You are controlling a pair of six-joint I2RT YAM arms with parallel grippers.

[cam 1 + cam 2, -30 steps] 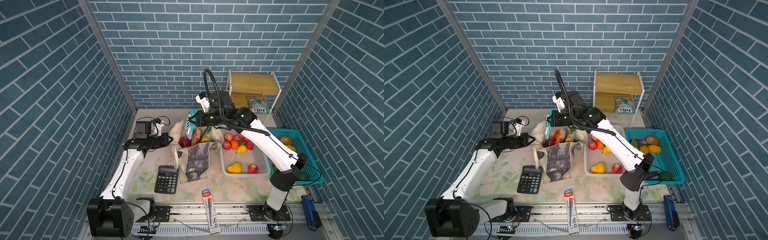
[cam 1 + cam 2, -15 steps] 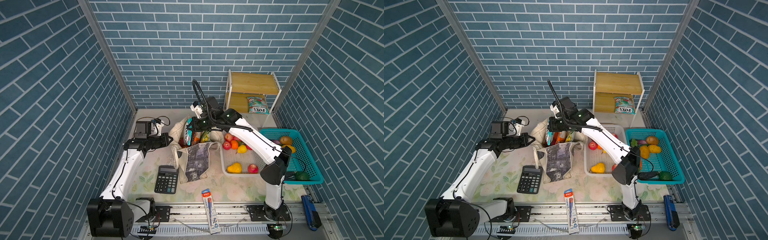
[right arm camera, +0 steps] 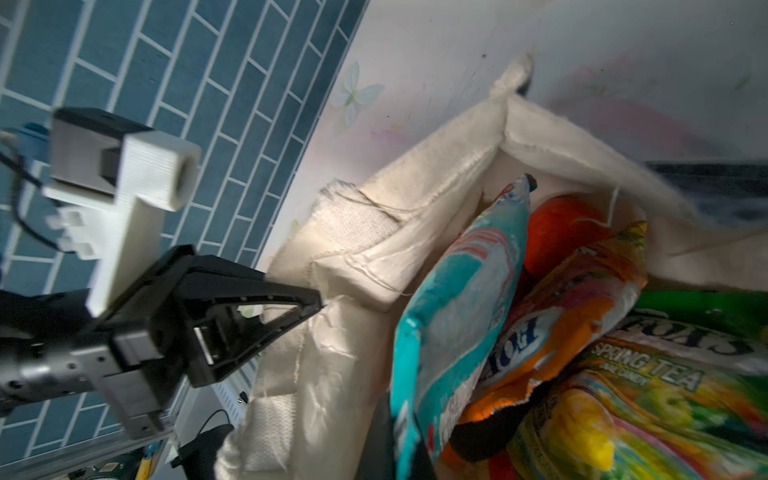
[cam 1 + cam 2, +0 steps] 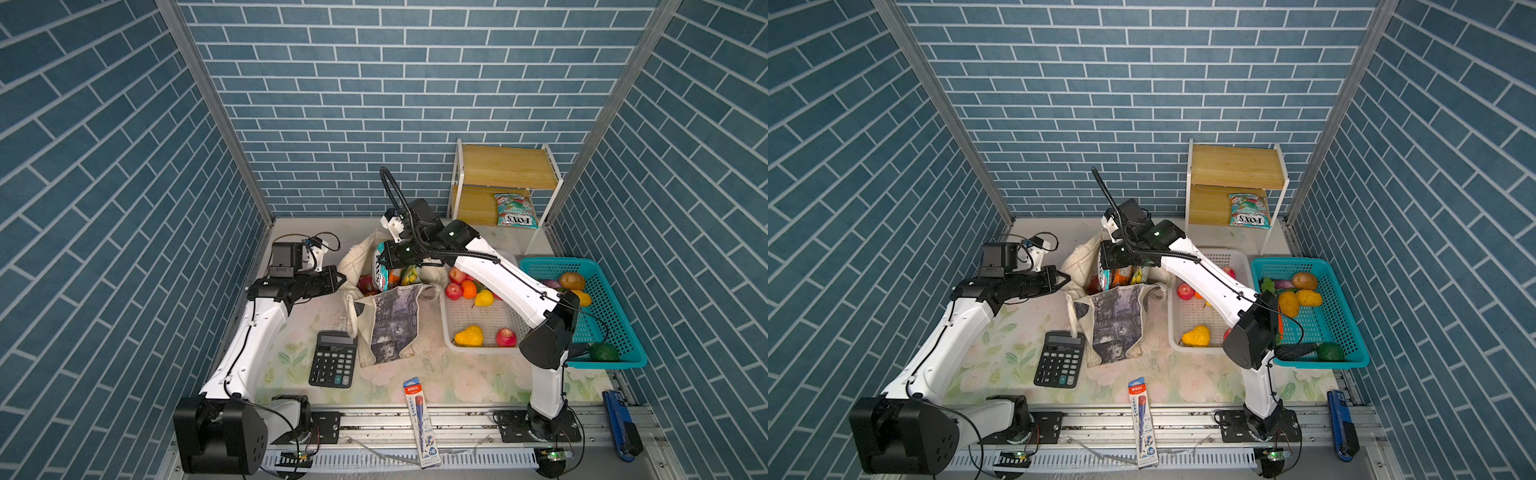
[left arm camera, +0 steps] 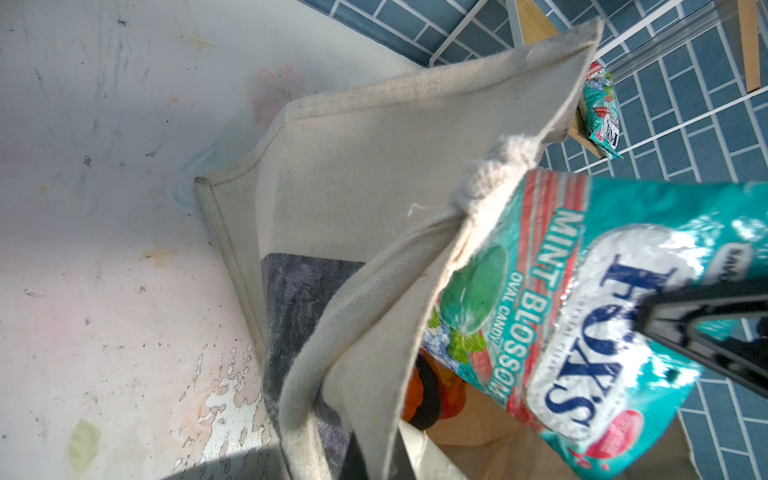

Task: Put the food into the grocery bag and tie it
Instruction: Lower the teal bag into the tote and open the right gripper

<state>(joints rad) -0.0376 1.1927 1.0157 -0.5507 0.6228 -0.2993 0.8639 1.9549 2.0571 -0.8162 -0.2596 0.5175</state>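
The cream grocery bag (image 4: 390, 328) stands open mid-table, its grey printed panel facing front. My left gripper (image 4: 340, 279) is shut on the bag's left rim (image 5: 374, 166) and holds the mouth open. My right gripper (image 4: 385, 262) is shut on a teal FOX'S packet (image 3: 453, 311), which stands upright in the bag's mouth (image 5: 582, 311). Inside the bag lie an orange packet (image 3: 561, 299), a green packet (image 3: 644, 374) and a red fruit (image 4: 365, 284). The bag's handles hang slack at the sides.
A white basket (image 4: 478, 324) with several fruits sits right of the bag, a teal basket (image 4: 602, 311) with more beside it. Another teal packet (image 4: 514, 210) leans on the wooden shelf. A black calculator (image 4: 333, 364) and a pencil pack (image 4: 420, 419) lie in front.
My right gripper has come down and slightly left with the teal packet, from above the bag into its mouth. The left arm has stayed still on the rim.
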